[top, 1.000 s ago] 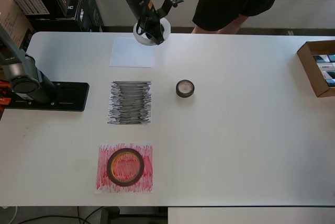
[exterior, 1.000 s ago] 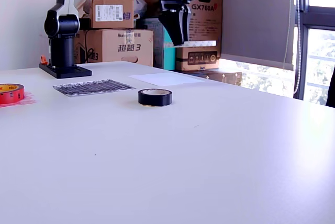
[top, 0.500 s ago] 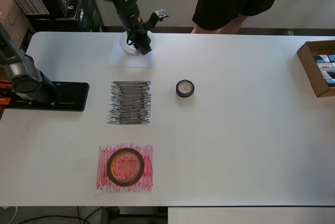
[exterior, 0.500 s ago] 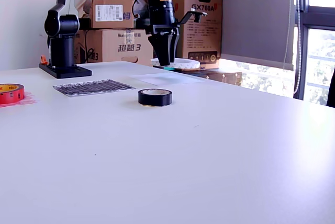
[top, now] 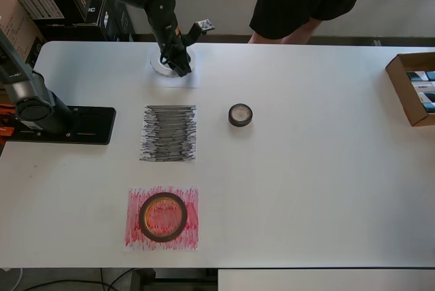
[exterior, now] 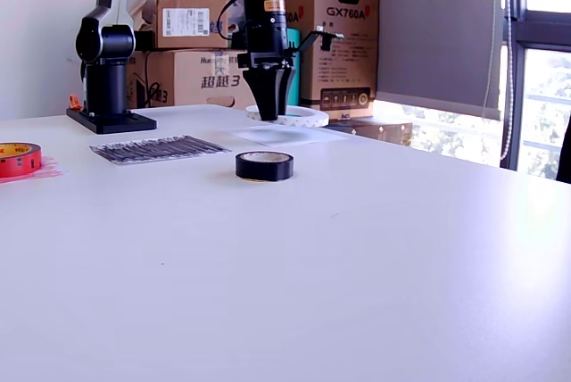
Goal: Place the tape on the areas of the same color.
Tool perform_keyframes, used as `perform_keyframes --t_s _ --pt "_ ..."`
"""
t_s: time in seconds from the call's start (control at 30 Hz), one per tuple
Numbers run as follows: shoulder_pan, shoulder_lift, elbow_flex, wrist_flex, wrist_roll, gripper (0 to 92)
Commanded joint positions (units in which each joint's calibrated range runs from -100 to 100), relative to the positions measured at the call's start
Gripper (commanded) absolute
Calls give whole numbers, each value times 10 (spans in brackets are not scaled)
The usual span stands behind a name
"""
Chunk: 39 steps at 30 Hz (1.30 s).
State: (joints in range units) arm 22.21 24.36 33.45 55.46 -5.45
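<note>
White tape (exterior: pixel 287 116) has come down a lot. A second ago the arm held it high up by the boxes. Now it hangs low over the white sheet (exterior: pixel 290 136), which lies at the far end of the table (exterior: pixel 357 248). In the exterior view the roll looks just above the paper, and I cannot tell if it touches yet. The jaws (top: pixel 178 66) are shut on the rim of the white tape and have not let go.

Red tape (top: pixel 163 217) already sits on the red sheet (top: pixel 162 217), so that one looks done. Black tape (top: pixel 240 115) has not moved. It lies on the bare table, beside the black sheet (top: pixel 168 133) but off it.

So the white roll is nearly home. Next, I think, the arm should let it go, and then fetch the black one.
</note>
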Motion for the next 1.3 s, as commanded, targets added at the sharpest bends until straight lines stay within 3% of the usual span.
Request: perform_keyframes --t_s 0.0,1.17,1.27 --pt "-4 -4 0 -4 -2 0" --pt "-2 30 0 -15 -2 9" --pt "-2 30 0 -15 -2 105"
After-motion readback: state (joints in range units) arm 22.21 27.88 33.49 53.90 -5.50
